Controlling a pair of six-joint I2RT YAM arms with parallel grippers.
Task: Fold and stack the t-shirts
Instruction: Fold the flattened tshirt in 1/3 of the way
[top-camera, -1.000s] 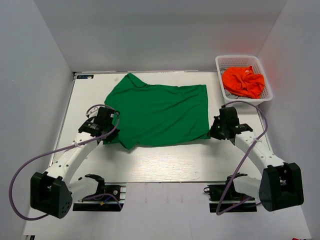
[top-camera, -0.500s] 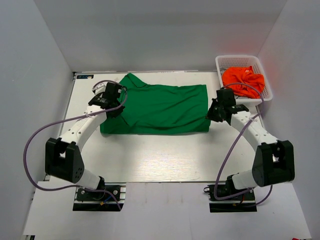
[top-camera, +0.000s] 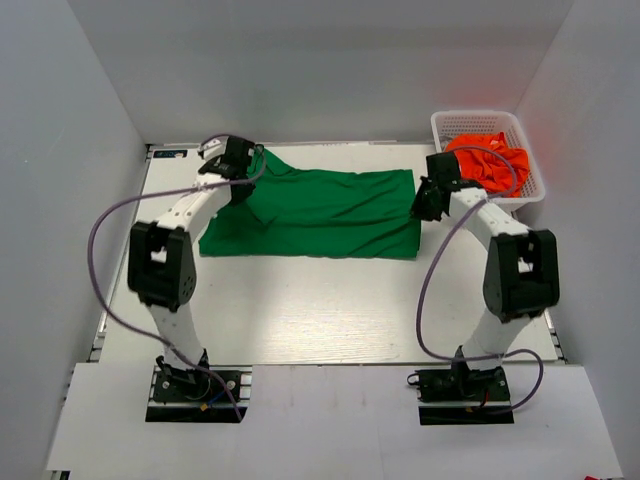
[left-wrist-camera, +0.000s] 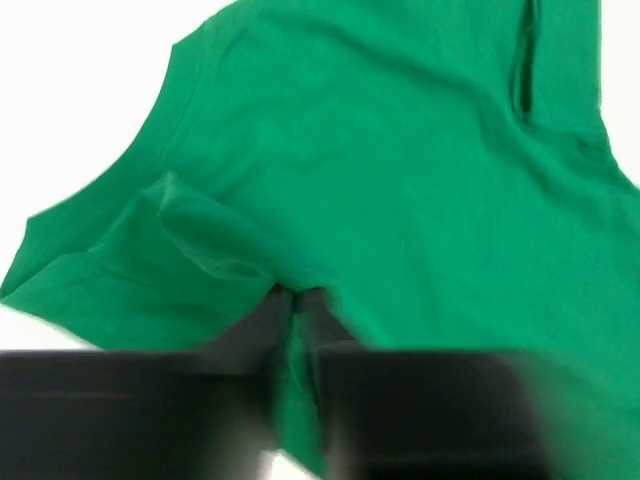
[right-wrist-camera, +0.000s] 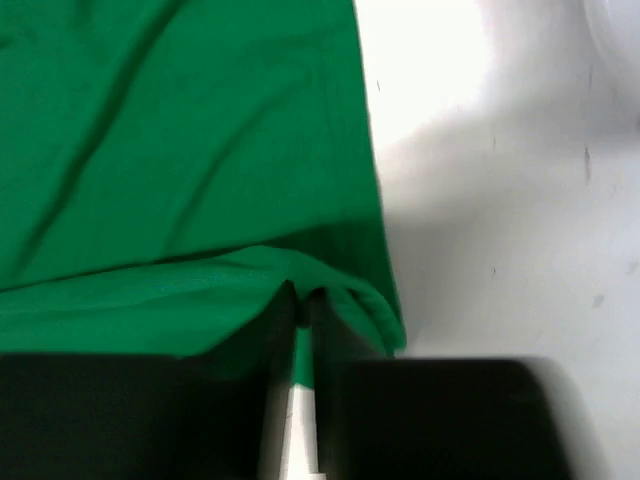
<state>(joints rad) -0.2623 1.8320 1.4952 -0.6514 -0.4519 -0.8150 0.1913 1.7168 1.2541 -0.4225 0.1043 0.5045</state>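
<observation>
Our left claw (top-camera: 232, 168) is out over the far left of the table (top-camera: 300, 310), clamped on a raised pinch of the green t-shirt (top-camera: 320, 215). In the left wrist view, a ridge of green cloth rises between the dark fingers (left-wrist-camera: 255, 335) of the claw (left-wrist-camera: 297, 302). The rest of the cloth spreads flat ahead of the claw and to its right. A hemmed edge runs ahead and to its left, with bare white table beyond it.

The green t-shirt lies between our two claws as a wide band, doubled over along its length, and its near edge is fairly straight.

Our right claw (top-camera: 428, 200) is at the shirt's right end, its fingers also pressed together on the cloth. The right wrist view shows a small fold gathered at the claw (right-wrist-camera: 300, 300). Green cloth fills the space ahead of it and to its left, and bare table lies to its right.

Beyond the right claw and to its right stands a white lattice basket (top-camera: 480, 117), near the claw but not touching it. The orange t-shirt (top-camera: 487, 160) lies crumpled inside it.
</observation>
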